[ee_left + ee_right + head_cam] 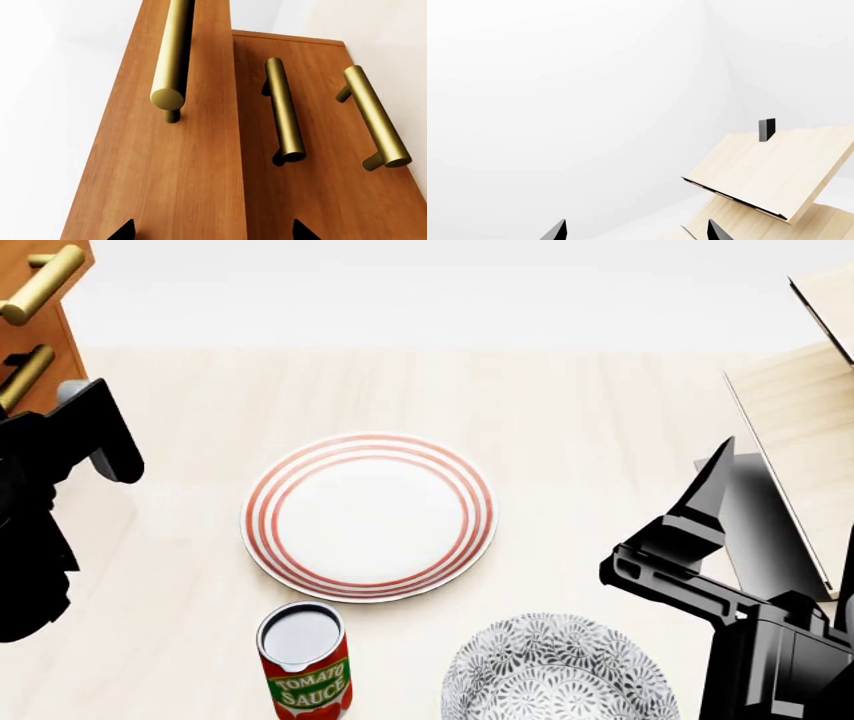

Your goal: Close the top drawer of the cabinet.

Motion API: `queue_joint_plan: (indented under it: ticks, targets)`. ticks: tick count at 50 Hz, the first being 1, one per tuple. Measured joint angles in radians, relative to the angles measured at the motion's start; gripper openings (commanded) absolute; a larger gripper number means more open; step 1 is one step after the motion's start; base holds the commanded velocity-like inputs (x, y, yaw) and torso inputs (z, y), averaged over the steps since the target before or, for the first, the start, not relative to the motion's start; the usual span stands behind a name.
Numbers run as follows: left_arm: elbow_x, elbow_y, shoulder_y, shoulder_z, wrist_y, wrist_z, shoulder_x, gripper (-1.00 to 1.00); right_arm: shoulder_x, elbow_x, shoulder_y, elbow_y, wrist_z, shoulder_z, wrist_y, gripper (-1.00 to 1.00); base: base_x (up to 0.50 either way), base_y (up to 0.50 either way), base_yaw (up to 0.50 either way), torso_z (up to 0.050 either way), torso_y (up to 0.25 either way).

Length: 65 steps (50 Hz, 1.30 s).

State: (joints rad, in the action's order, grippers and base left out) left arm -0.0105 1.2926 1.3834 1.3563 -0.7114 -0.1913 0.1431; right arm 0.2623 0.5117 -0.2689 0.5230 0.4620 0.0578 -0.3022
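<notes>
In the left wrist view the top drawer (167, 170) stands out in front of the rest of the cabinet (320, 190), pulled open, with its brass bar handle (172, 55) close ahead. Two lower drawer handles (285, 110) (377, 117) sit further back. My left gripper (213, 232) is open and empty, its black fingertips (123, 231) spread before the drawer front. In the head view it (83, 430) is by the cabinet's corner (60, 340) at the far left. My right gripper (636, 231) is open and empty, held up over the table's right side.
A red-ringed white plate (370, 517) lies mid-table. A tomato sauce can (307, 660) and a patterned bowl (561, 675) stand near the front edge. A pale slanted wood structure (801, 410) on a dark base stands at the right, also in the right wrist view (774, 170).
</notes>
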Motion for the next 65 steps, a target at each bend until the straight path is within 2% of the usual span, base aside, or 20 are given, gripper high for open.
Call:
queue_joint_plan:
  ticks: [22,65]
  targets:
    - [-0.006,0.003,0.044,-0.024,-0.013,0.029,0.044,1.00,0.010,0.011,0.006,0.011,0.011,0.000,0.002,1.00,0.00,0.00,0.00,0.000,0.000]
    - [0.037,-0.034,0.031,0.047,-0.057,0.063,0.127,1.00,0.031,0.031,0.013,0.036,0.034,-0.002,-0.002,1.00,0.00,0.00,0.00,0.000,0.000]
